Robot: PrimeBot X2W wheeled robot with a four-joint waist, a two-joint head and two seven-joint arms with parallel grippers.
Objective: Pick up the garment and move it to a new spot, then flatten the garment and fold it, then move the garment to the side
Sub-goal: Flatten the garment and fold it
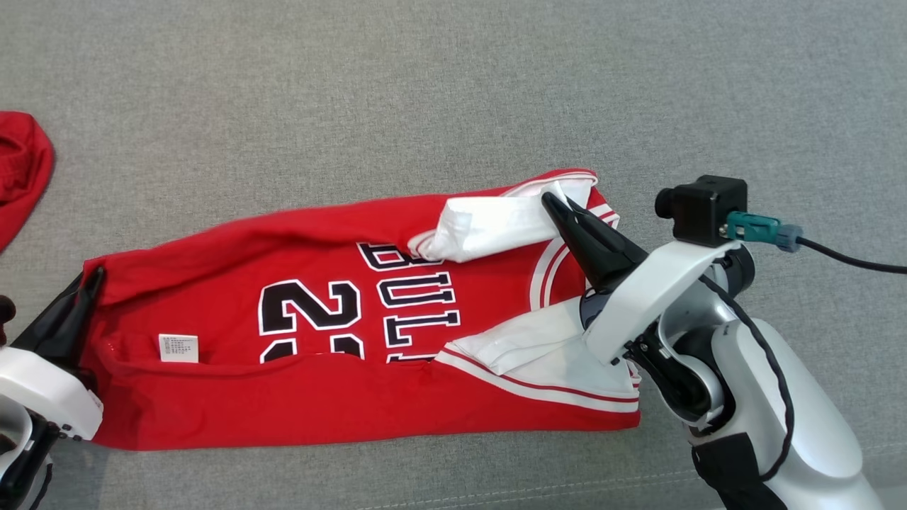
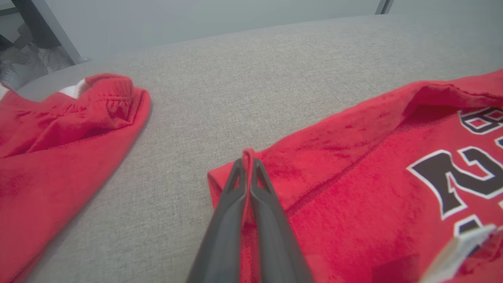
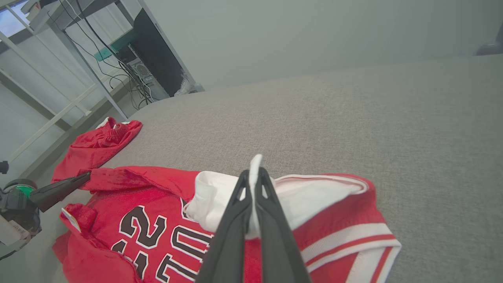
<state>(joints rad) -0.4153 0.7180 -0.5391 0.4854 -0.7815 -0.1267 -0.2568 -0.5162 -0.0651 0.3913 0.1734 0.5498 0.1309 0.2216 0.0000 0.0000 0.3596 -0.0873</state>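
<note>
The head view looks steeply down on the jersey [image 1: 212,262] spread over the grey counter [image 1: 425,85], from well above. The left wrist view sits low and close at the jersey's hem corner, looking along the left gripper [image 2: 247,162] across the counter to a wall [image 2: 196,23]. The right wrist view sits low at the collar end, along the right gripper [image 3: 254,173]. All three share the jersey's number [image 1: 312,319].

The jersey [image 1: 212,404] is showing as soft red cloth, matt and faintly fuzzy, its turned-out lining [image 1: 496,223] looking smoother and white. The grey cushion [image 1: 425,85] under it is showing a coarse, matt weave. The right gripper [image 1: 551,202]'s fingers [image 1: 592,241] are looking like dark matt plastic, while the arm shell [image 1: 659,283] is gleaming as smooth, glossy white plastic
</note>
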